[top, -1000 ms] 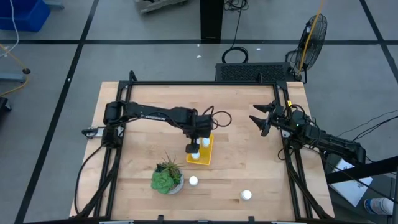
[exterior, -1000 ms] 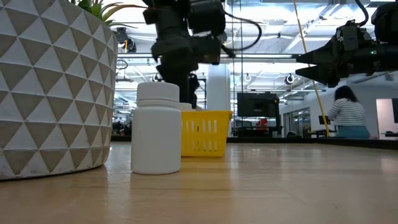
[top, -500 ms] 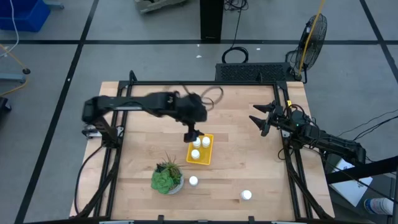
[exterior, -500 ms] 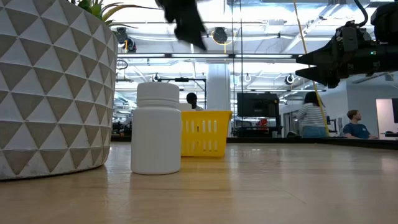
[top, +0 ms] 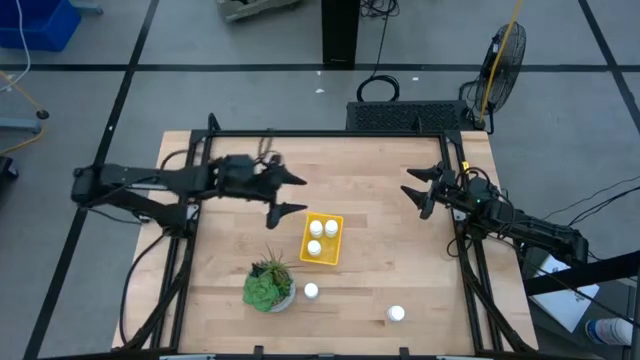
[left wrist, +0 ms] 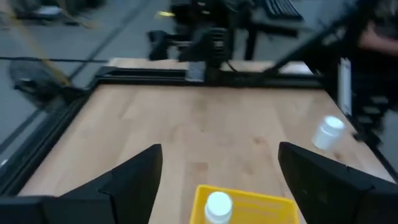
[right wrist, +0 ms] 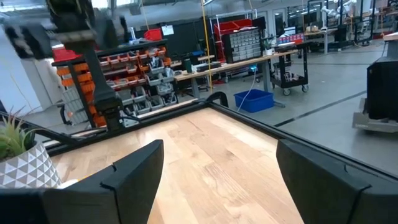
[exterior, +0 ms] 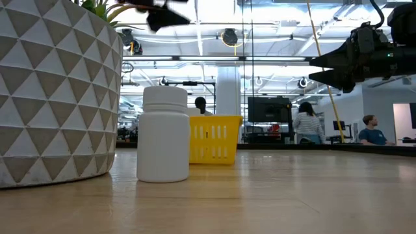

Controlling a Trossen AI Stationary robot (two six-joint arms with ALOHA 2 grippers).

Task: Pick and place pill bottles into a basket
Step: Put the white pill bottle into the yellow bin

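A wooden table (top: 400, 260) seen from above, with two dark robot arms. The small shallow bright-yellow plastic basket (top: 337, 248) sits near the middle and already holds three small white cylindrical pill bottles (top: 316, 228). Two more bottles stand loose on the table: one (top: 311, 291) just beside a green potted plant in a white patterned pot (top: 268, 288), another (top: 396, 313) farther toward the right front edge.

The left hand (top: 286, 194) hovers beside the basket, fingers spread wide and empty. The right hand (top: 418, 192) waits at the right edge, also wide and empty.

The job appears to be between picks; the next move likely calls for reaching down over a loose bottle.

From table height, the nearer bottle hides part of the basket, and its contents cannot be seen.
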